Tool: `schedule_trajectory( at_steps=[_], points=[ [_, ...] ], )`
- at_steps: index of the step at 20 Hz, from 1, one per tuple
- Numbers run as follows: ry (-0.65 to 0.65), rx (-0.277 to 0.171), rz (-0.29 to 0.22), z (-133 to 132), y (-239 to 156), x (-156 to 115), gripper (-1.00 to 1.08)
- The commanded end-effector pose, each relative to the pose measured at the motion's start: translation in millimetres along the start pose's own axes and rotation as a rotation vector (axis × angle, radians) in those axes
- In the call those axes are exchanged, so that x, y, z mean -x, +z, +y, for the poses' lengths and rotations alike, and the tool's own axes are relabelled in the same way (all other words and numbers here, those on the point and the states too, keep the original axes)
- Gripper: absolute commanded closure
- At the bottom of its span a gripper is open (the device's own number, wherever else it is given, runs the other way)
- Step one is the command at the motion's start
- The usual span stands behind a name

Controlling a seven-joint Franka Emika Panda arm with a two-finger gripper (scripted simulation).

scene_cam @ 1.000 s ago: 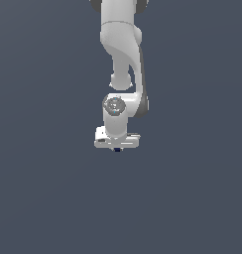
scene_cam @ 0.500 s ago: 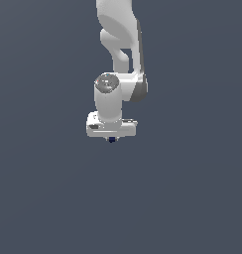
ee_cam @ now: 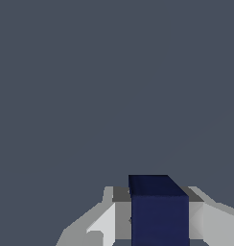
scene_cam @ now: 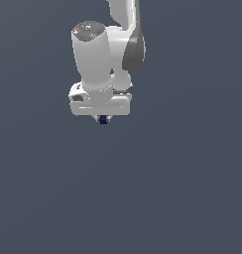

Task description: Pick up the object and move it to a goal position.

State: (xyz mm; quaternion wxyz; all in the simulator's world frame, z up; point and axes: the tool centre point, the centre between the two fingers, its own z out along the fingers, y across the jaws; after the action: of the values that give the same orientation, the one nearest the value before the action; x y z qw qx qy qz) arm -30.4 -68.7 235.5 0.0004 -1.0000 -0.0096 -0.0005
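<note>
I count one white robot arm [scene_cam: 105, 47], ending in one gripper [scene_cam: 102, 119]. There is one small dark navy cube [ee_cam: 159, 211], and it sits between two pale fingers [ee_cam: 105, 224]. Behind everything lies one plain grey surface [scene_cam: 182, 188].

This is no real room but a bare simulated scene. A flat, even slate-grey ground [scene_cam: 192, 198] fills both views from edge to edge, with no walls, furniture, horizon or texture to mark a home, lab or workshop. Surfaces are smooth and evenly shaded, without grain or clutter. The only things in it are a glossy white robot arm [scene_cam: 100, 54] with plain, rendered-looking shells and a grey joint cover, and a small flat-shaded navy cube [ee_cam: 159, 211] with sharp edges and no markings, seen close in the wrist view.
</note>
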Motion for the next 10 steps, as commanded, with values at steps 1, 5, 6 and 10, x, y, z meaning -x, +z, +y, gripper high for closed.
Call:
schedule_trajectory(
  at_steps=[1, 5, 6, 10],
  points=[
    [0.000, 0.000, -0.001, 7.1, -29.4, 3.4, 1.08],
    [0.000, 0.000, -0.001, 18.1, -74.2, 6.9, 1.08],
    [0.000, 0.000, -0.001, 20.8, -85.1, 7.7, 1.08],
    [0.000, 0.000, -0.001, 30.8, -124.6, 10.1, 1.08]
  ],
)
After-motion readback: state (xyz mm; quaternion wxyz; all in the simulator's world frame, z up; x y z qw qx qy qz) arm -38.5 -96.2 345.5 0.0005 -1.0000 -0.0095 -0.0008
